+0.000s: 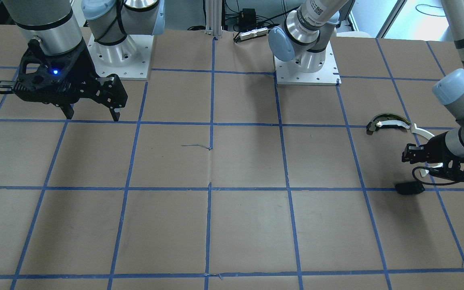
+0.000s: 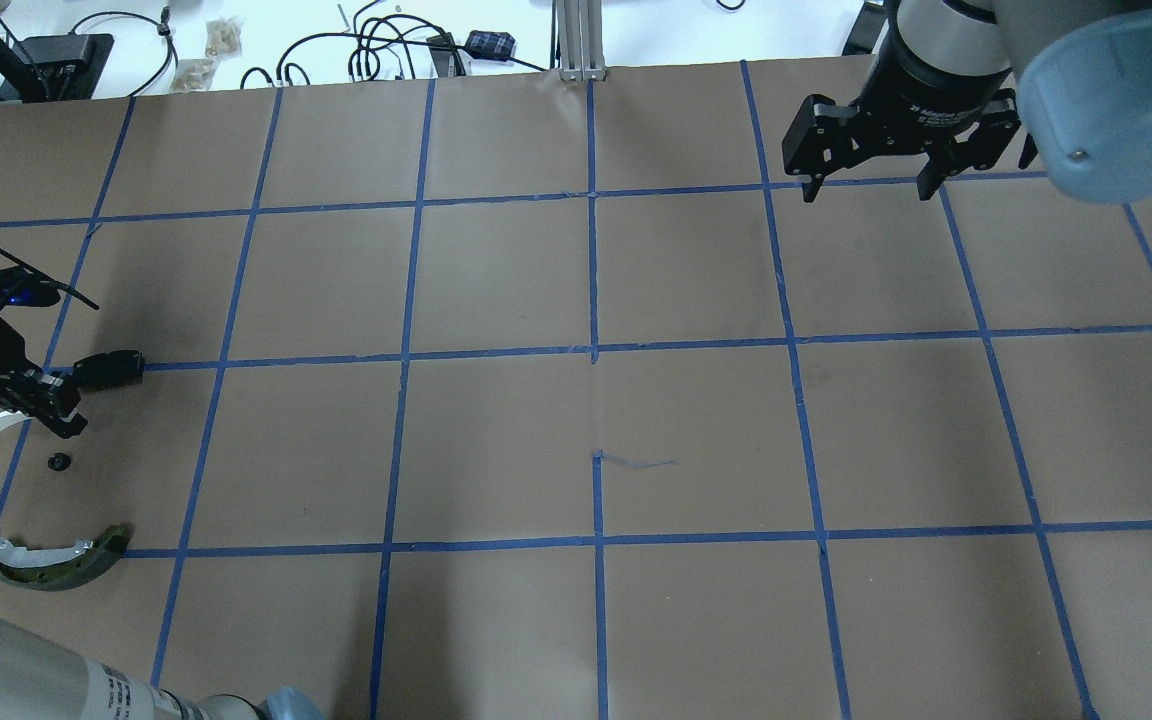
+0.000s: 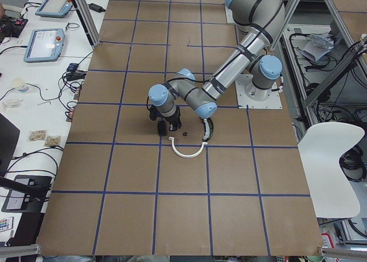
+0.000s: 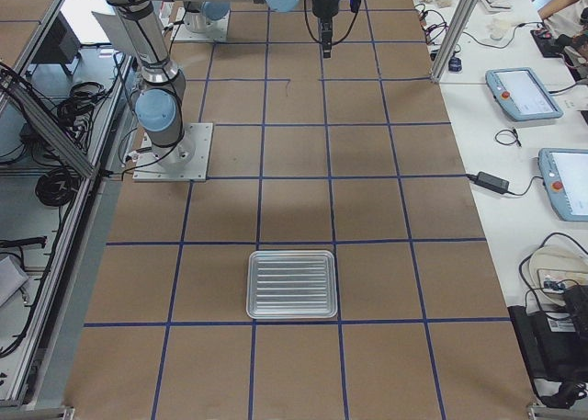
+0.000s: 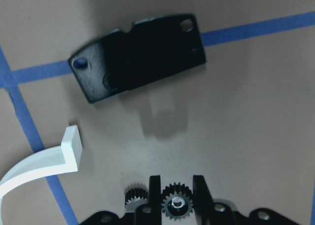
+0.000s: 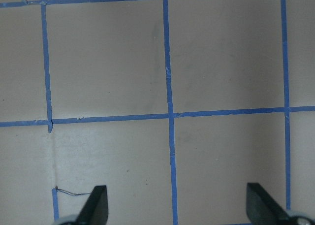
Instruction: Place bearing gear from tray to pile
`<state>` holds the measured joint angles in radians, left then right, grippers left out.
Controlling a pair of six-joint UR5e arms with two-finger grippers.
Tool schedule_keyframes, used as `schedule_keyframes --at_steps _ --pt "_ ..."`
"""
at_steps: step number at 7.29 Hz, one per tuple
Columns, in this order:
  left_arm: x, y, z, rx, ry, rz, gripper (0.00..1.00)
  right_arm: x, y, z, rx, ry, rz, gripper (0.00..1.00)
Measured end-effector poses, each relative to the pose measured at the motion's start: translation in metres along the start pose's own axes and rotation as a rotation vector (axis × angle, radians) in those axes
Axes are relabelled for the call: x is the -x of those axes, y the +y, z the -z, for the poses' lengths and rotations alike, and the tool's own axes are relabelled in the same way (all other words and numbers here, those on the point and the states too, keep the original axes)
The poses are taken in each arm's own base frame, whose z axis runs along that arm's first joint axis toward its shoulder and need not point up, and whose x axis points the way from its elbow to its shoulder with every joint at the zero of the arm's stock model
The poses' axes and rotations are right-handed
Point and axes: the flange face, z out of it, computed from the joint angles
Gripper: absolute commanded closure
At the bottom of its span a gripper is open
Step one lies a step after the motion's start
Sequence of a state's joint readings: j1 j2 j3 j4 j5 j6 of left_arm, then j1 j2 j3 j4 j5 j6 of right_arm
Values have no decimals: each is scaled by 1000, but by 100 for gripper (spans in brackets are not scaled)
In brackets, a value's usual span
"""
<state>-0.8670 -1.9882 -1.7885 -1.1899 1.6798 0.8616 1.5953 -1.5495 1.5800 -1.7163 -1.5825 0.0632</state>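
My left gripper [image 5: 176, 183] is shut on a small toothed bearing gear [image 5: 176, 205], held low over the table. It hangs at the pile in the overhead view [image 2: 66, 415]. The pile holds a flat black block [image 5: 140, 55], a white plastic arc [image 5: 39, 168], a dark yellowish-edged curved piece [image 2: 56, 565] and a second small gear [image 5: 134, 195], which lies on the table in the overhead view [image 2: 59, 461]. The ribbed metal tray [image 4: 292, 284] shows nothing in it. My right gripper [image 2: 866, 190] is open and empty, high above the far side.
The table is brown paper with a blue tape grid [image 2: 593, 350]. The arms' base plates [image 1: 306, 72] stand at the robot's edge. Cables and small boxes [image 2: 386, 45] lie beyond the far edge.
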Motion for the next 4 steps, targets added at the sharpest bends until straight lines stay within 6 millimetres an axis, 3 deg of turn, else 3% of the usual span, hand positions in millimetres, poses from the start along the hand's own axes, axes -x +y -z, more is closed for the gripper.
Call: schedule_keyframes --at_steps 4 --pt "9 7 -7 12 14 16 100 0 0 1 0 2 0 0"
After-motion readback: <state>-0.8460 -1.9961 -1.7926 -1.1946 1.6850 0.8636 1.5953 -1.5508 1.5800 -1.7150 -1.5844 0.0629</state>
